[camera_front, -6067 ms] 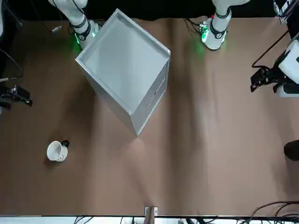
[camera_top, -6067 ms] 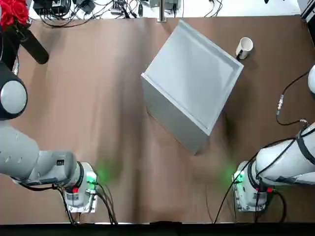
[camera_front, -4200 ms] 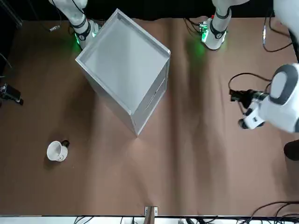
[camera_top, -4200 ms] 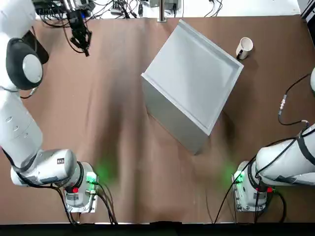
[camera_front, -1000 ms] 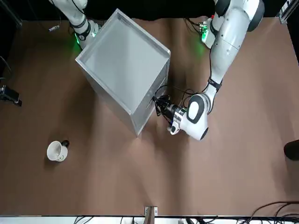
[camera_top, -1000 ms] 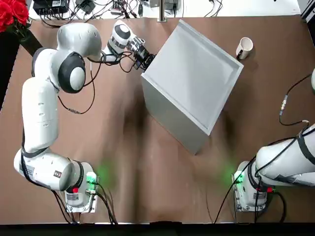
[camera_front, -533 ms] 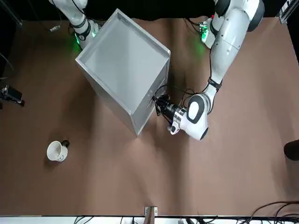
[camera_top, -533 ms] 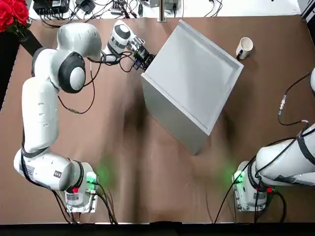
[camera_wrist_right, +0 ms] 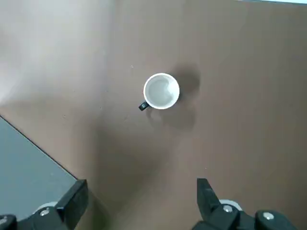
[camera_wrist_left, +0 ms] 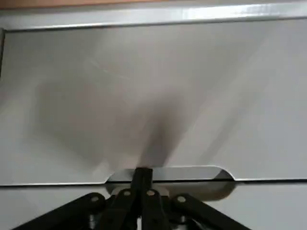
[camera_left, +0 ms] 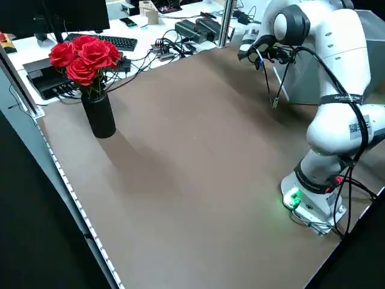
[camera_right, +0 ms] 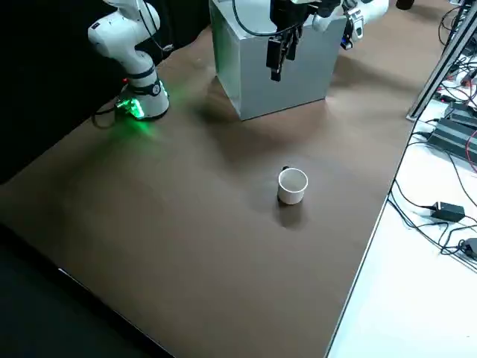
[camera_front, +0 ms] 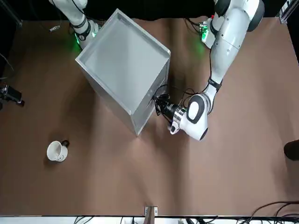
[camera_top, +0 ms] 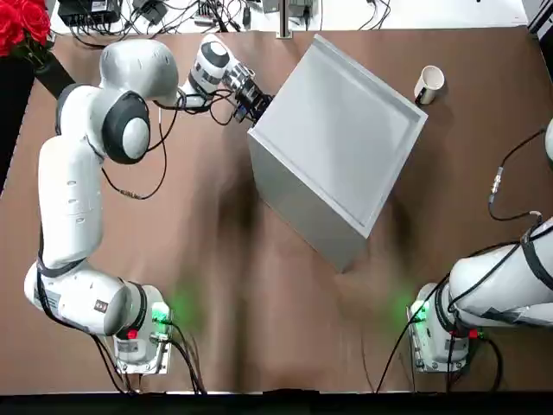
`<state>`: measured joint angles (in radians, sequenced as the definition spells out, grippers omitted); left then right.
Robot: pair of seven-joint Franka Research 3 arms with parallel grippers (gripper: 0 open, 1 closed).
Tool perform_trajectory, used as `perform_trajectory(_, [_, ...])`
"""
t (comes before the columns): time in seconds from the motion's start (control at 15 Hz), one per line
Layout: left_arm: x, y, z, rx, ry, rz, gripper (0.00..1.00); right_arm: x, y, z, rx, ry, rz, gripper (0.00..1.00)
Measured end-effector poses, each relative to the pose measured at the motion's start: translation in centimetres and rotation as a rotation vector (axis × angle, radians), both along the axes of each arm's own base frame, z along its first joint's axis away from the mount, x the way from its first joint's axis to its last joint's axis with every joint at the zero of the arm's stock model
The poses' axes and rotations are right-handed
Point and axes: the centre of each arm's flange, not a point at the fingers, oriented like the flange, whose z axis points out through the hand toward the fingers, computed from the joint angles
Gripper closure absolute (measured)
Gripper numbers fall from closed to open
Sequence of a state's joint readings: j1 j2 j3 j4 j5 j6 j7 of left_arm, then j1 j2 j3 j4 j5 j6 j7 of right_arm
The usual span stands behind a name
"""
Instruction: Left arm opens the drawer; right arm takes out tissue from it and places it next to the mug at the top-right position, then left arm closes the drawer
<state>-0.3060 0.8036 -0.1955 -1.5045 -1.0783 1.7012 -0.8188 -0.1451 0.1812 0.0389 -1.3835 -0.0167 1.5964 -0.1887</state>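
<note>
A plain grey cabinet stands on a matte brown surface, its drawer front the same flat grey. The left arm and right arm are glossy white with grey joint caps and green-lit bases. A white-cream mug and red roses in a black vase add the only other colour.

A bunch of red roses stood in a tall, dark, cylindrical vase near the far-left corner of the brown table. Beyond the table's far edge, a black keyboard and a tangle of black cables lay on a white surface.
</note>
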Motion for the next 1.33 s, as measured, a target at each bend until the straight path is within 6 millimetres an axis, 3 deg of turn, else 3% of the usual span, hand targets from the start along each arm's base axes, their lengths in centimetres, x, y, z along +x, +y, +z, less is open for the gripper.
perform_trajectory(0.73, [-0.3, -0.5, 0.0, -0.004, 0.016, -0.006, 0.99, 0.0, -0.2, 0.0, 0.000, 0.001, -0.003, 0.00])
perform_trajectory(1.33, [-0.2, -0.3, -1.2, -0.054, 0.087, -0.011, 0.99, 0.0, -0.1, -0.1, 0.000, 0.004, -0.002, 0.00])
